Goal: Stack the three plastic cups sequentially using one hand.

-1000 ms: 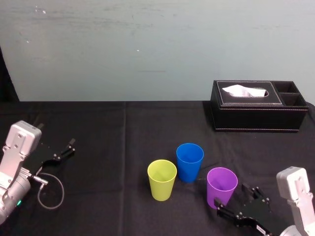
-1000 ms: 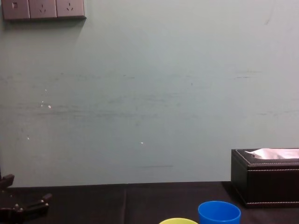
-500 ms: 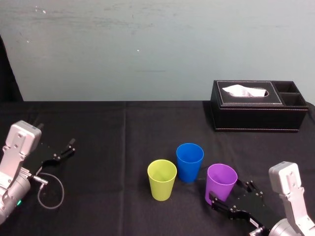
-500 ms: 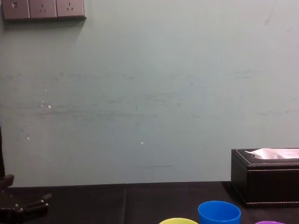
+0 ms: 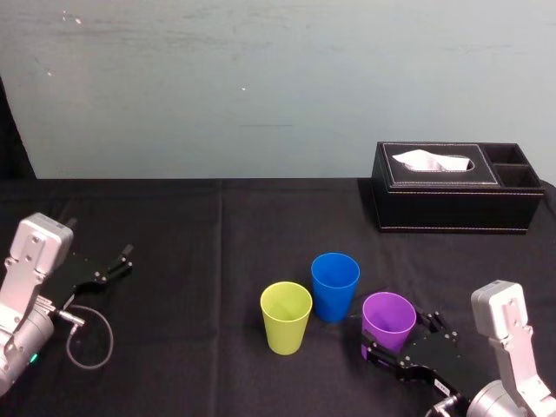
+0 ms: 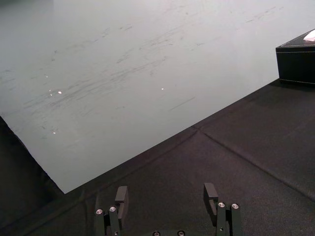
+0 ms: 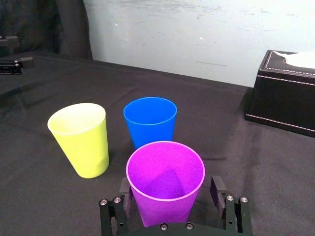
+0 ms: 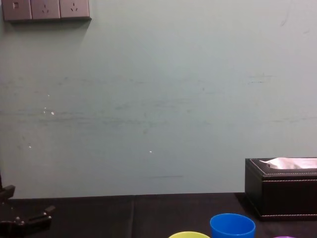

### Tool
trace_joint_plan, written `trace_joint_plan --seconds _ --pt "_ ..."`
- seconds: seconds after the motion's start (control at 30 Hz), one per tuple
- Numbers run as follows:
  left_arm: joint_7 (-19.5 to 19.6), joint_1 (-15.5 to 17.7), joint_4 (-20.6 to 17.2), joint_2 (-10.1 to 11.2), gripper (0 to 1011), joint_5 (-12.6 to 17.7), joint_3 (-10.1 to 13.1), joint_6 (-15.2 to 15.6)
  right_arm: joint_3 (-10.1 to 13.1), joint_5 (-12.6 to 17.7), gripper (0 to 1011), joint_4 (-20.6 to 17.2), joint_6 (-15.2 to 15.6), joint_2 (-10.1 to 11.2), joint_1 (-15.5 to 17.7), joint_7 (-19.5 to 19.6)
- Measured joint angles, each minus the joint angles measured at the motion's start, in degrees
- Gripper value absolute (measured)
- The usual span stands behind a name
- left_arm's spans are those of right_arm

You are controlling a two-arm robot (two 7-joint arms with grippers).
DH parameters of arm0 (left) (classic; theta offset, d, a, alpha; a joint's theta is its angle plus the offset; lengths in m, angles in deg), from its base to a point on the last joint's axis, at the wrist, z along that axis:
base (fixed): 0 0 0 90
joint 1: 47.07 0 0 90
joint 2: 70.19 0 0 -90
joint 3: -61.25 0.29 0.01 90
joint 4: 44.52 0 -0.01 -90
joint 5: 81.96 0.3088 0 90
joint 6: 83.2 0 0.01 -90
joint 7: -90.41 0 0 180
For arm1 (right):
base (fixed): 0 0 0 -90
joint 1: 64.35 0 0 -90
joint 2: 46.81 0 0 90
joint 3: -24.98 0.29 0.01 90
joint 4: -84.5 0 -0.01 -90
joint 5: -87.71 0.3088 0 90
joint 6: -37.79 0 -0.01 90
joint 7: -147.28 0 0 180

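Plainly, the three plastic cups are smooth, tapered tumblers standing upright with mouths up on the black-clothed table [image 5: 217, 234], each showing bare plastic inside. The yellow-green cup [image 5: 286, 317] stands left of the blue cup [image 5: 334, 286], and the purple cup [image 5: 388, 320] sits nearest the robot on the right. The right gripper [image 7: 170, 196] has its fingers [image 7: 217, 189] spread to either side of the purple cup's lower wall. They look just short of touching it, though the cup's base is hidden behind the gripper body. The left gripper [image 6: 167, 195] hangs with fingers apart over the cloth at the far left. Behind, the black tissue box [image 5: 456, 200] holds white tissue [image 5: 430, 161] poking from its slot. The chest view cuts the cups off at their rims.
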State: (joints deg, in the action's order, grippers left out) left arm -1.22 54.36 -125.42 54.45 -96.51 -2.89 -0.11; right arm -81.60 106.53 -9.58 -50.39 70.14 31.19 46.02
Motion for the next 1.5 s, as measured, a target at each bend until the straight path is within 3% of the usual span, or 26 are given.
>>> trace_joint_plan --seconds 0.4,0.67,0.9,1.0,1.33,1.5 --pt "0.0 0.0 0.0 0.0 1000 0.0 0.0 0.0 0.8 -0.9 1004 1.8 -0.1 -2.0 -1.1 -1.7" --pt "0.0 0.0 0.0 0.0 1000 0.0 0.0 0.0 0.7 -0.9 1004 1.6 -0.1 -1.8 -1.0 -1.6" --pt "0.0 0.0 0.0 0.0 1000 0.0 0.0 0.0 0.7 -0.9 890 1.5 -0.1 -1.7 -1.0 -1.6" --pt "0.0 0.0 0.0 0.0 1000 0.0 0.0 0.0 0.7 -0.9 787 1.5 -0.1 -1.7 -1.0 -1.5" --pt "0.0 0.0 0.0 0.0 1000 0.0 0.0 0.0 0.9 -1.2 739 0.8 0.0 -1.8 -0.8 -1.5" --pt "0.0 0.0 0.0 0.0 1000 0.0 0.0 0.0 1.7 -2.5 739 -2.0 2.2 -1.0 -1.4 -2.3"
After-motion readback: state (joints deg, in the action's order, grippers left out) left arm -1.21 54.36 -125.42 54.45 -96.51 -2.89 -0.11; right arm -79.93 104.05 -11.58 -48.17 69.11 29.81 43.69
